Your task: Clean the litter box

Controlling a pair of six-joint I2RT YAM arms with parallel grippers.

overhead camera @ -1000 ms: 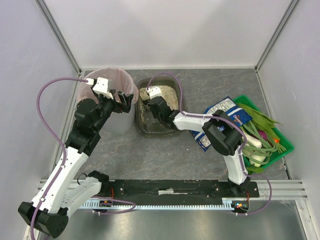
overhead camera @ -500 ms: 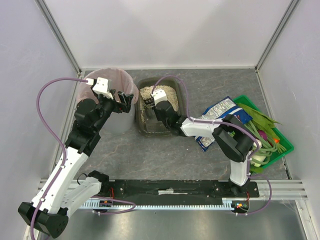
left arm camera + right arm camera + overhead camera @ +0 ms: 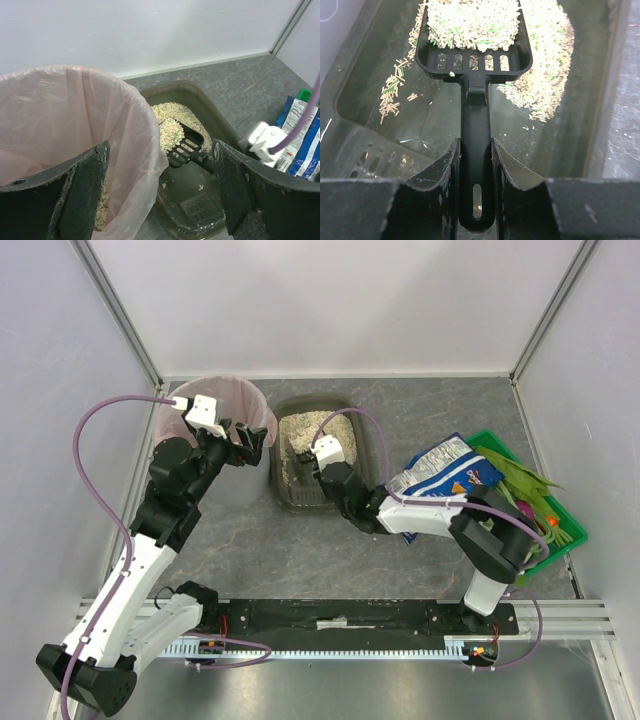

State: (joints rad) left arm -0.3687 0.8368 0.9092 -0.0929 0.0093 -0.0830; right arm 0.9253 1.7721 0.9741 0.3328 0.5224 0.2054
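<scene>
Litter box (image 3: 296, 492): rounded plastic, pale pellets (image 3: 542, 60)

— What's on the grey stone-look tabletop (image 3: 420, 410)?
— A shallow dark plastic litter box (image 3: 300, 402). Just left of it, a round pink-lined bin (image 3: 245, 400); to its right, a blue-white foil bag (image 3: 445, 465), then a green plastic crate (image 3: 578, 532).

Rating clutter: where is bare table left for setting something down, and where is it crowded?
Bare table lies in front of the litter box, toward the near edge, and as a strip along the far edge behind the pink-lined bin and the box. The right side is crowded: chip bag beside the green crate.
</scene>
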